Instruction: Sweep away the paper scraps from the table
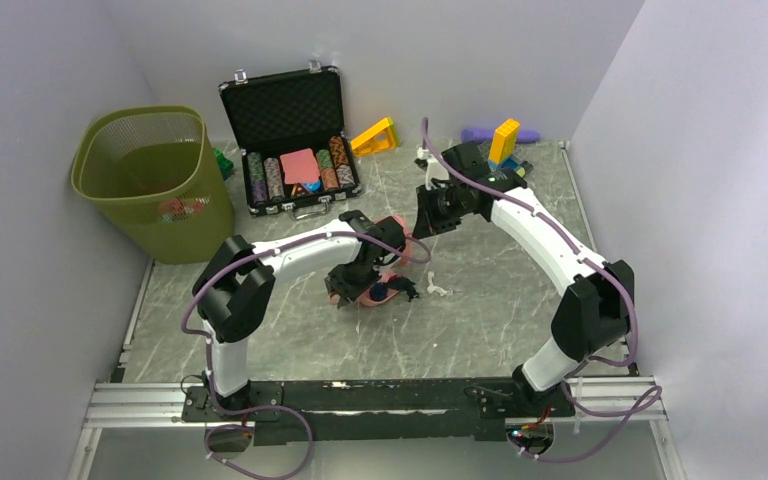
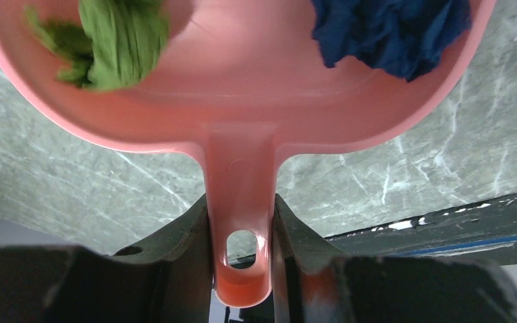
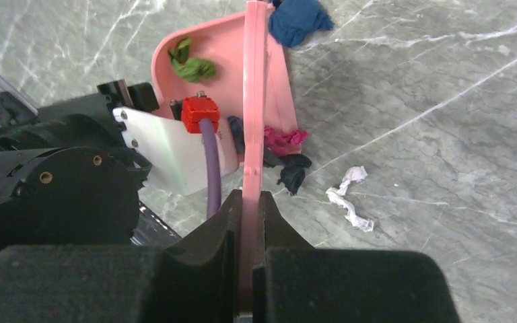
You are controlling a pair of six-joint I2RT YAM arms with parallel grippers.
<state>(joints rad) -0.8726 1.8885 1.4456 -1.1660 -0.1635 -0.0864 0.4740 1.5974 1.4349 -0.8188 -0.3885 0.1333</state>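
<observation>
My left gripper (image 2: 241,212) is shut on the handle of a pink dustpan (image 2: 242,101), which lies on the table (image 2: 74,182). A green paper scrap (image 2: 118,40) and a dark blue one (image 2: 390,30) lie in the pan. My right gripper (image 3: 249,202) is shut on a thin pink sweeping tool (image 3: 254,101), seen edge-on and reaching over the dustpan (image 3: 209,47). A magenta scrap lies in the pan at its mouth, and black (image 3: 293,173) and white (image 3: 347,195) scraps lie by it. From above, both grippers (image 1: 345,288) (image 1: 422,222) meet at mid-table.
An olive waste basket (image 1: 145,180) stands at the far left. A black open case (image 1: 290,140) with poker chips sits behind the arms. Yellow blocks (image 1: 375,135) (image 1: 505,140) lie at the back. The metal frame (image 1: 360,400) runs along the near edge.
</observation>
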